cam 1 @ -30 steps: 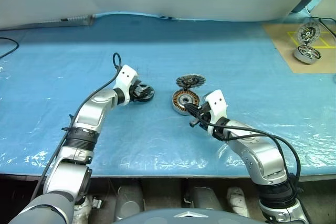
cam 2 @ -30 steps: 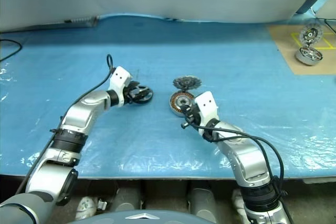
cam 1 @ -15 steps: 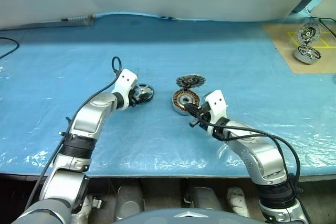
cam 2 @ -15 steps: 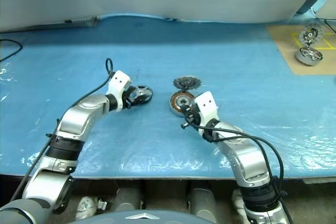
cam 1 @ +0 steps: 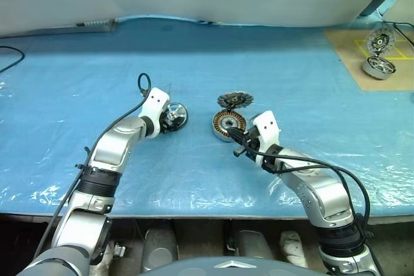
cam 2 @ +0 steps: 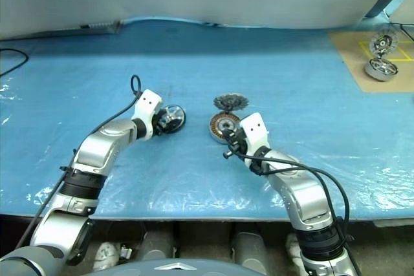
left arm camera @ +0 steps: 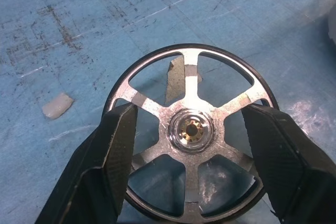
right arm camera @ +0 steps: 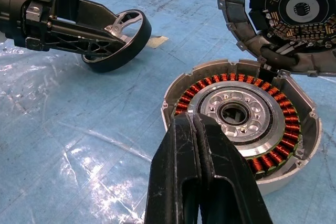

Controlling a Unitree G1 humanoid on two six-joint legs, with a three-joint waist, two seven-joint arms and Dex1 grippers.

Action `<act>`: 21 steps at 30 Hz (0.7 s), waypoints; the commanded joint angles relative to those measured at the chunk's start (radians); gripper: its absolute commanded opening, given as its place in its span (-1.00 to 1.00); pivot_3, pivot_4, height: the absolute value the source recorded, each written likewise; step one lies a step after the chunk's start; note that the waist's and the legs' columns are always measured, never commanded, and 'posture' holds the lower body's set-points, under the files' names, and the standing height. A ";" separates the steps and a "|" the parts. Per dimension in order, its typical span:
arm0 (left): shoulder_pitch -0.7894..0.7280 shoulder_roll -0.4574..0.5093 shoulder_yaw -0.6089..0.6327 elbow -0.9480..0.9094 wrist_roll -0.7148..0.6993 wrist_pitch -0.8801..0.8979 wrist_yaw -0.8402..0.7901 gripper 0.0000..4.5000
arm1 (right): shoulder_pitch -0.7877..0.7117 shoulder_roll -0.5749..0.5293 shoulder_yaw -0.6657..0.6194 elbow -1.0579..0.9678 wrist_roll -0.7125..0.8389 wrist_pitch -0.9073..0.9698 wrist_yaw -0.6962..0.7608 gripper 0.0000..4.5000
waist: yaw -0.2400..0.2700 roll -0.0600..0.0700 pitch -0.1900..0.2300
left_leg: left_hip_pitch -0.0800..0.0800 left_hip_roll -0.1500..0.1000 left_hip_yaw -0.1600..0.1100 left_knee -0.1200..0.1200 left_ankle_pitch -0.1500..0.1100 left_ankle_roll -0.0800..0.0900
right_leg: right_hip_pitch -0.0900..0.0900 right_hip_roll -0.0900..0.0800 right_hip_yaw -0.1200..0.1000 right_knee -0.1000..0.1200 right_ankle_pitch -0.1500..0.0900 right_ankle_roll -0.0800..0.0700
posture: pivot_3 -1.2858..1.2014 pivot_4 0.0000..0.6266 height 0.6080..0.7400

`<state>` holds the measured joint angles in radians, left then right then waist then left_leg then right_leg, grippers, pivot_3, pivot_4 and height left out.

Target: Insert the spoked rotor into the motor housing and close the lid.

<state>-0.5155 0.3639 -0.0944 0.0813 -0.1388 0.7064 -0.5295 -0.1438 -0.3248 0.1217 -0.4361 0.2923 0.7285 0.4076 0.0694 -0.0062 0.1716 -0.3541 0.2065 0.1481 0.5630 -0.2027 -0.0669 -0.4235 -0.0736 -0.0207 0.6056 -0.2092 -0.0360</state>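
The spoked rotor (left arm camera: pixel 191 129), a silver wheel with a dark rim, is tipped up on the blue sheet, and my left gripper (cam 1: pixel 171 116) is shut on its rim from both sides. To its right lies the motor housing (cam 1: pixel 228 123), a cup with copper windings (right arm camera: pixel 273 156) around a silver hub. The lid (right arm camera: pixel 294 14) stands swung open from the housing's far rim, showing its circuit side. My right gripper (right arm camera: pixel 190 124) is shut and empty, its tips just over the housing's near edge.
A brown board (cam 1: pixel 349 46) with yellow tape sits at the back right and carries one shiny motor unit (cam 1: pixel 378 66). A small white scrap (left arm camera: pixel 56 105) lies beside the rotor. A black cable (cam 1: pixel 8 56) runs at the far left. The table's front edge is near my arms.
The left wrist has pitched, and the rotor in its grip has tipped from nearly flat to more upright. The right arm has not moved.
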 commanded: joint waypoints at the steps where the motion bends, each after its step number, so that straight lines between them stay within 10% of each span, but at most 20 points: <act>1: 0.002 -0.002 -0.003 0.022 -0.001 0.005 -0.003 0.22 | -0.010 0.000 -0.006 -0.018 0.000 -0.020 -0.002 -1.00 | 0.001 0.001 0.000 | 0.000 0.000 0.000 0.000 0.000 0.000 | 0.000 0.000 0.000 0.000 0.000 0.000 | 0.03 -0.52 1.00; 7: 0.001 0.013 0.020 0.024 -0.011 -0.003 -0.023 -0.38 | 0.001 0.002 -0.009 -0.029 0.002 -0.019 -0.004 -1.00 | 0.003 0.003 -0.002 | 0.001 -0.001 0.000 0.000 0.000 0.000 | 0.003 -0.001 0.000 0.000 -0.003 0.006 | 0.03 -0.52 1.00; 21: -0.023 0.153 0.029 -0.133 -0.172 -0.054 -0.336 -0.40 | 0.141 -0.032 -0.067 -0.034 -0.011 -0.269 0.060 -1.00 | 0.001 0.003 -0.002 | -0.010 0.000 -0.001 -0.001 0.000 0.000 | -0.008 0.000 -0.001 -0.001 -0.001 0.001 | 0.03 -0.52 1.00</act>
<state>-0.5231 0.4961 -0.0604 0.0442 -0.2524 0.6420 -0.7877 -0.0148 -0.3500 0.0789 -0.4378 0.2873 0.5242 0.4496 0.0708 -0.0032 0.1699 -0.3669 0.2063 0.1470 0.5619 -0.2026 -0.0670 -0.4343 -0.0737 -0.0222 0.6047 -0.2098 -0.0351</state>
